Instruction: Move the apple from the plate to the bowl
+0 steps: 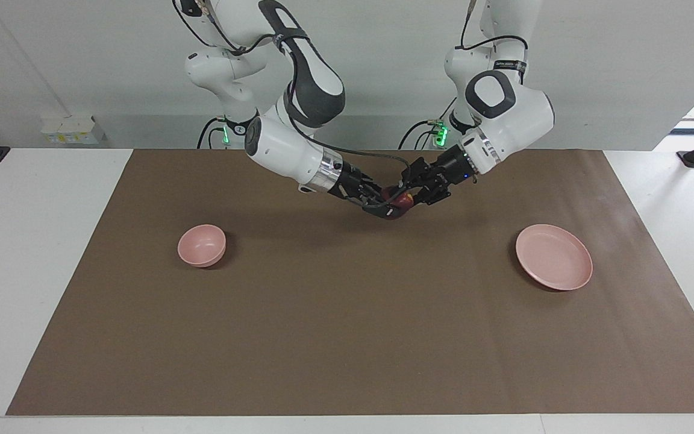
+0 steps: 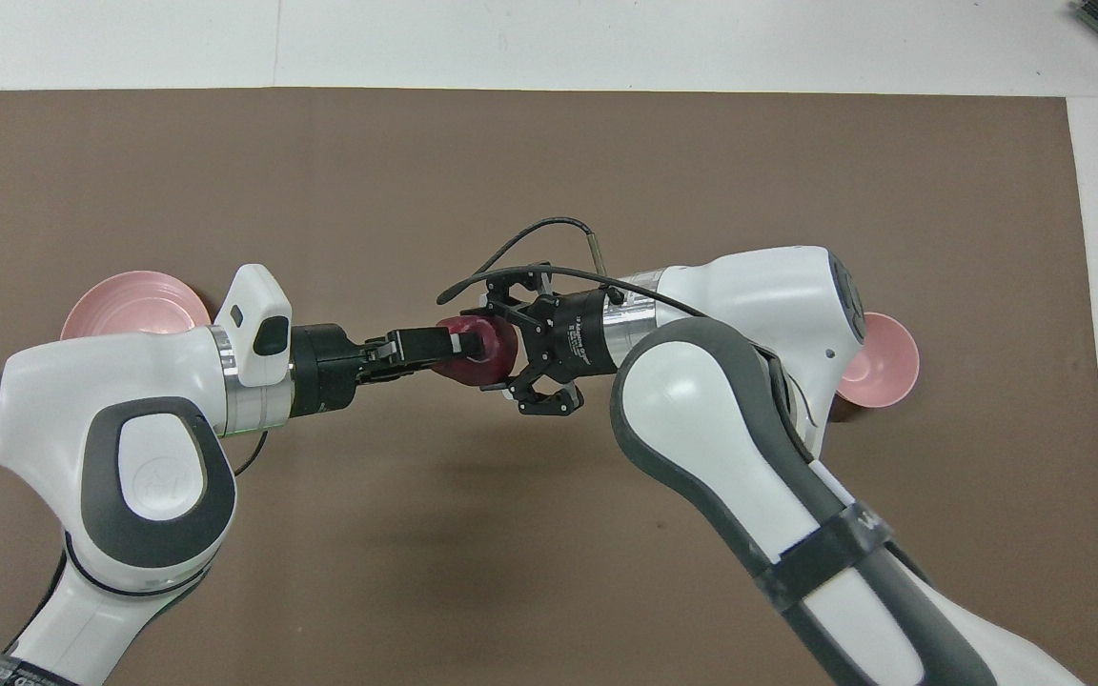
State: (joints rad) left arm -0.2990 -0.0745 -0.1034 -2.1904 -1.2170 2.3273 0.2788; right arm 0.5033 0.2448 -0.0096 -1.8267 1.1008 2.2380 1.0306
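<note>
Dark red, with a pale patch near one end, the apple [image 1: 397, 201] hangs in the air above the mat's middle, between both grippers. The left gripper [image 1: 414, 197] seems clamped on it; the right gripper [image 1: 386, 207] reaches around it, its grip unclear. The bowl [image 1: 202, 245] lies toward the right arm's end, the empty plate [image 1: 554, 257] toward the left arm's.

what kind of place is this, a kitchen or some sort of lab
Likely a robotics lab, not a kitchen: the left gripper and right gripper meet at an apple over a brown mat, with only a plate and bowl.
</note>
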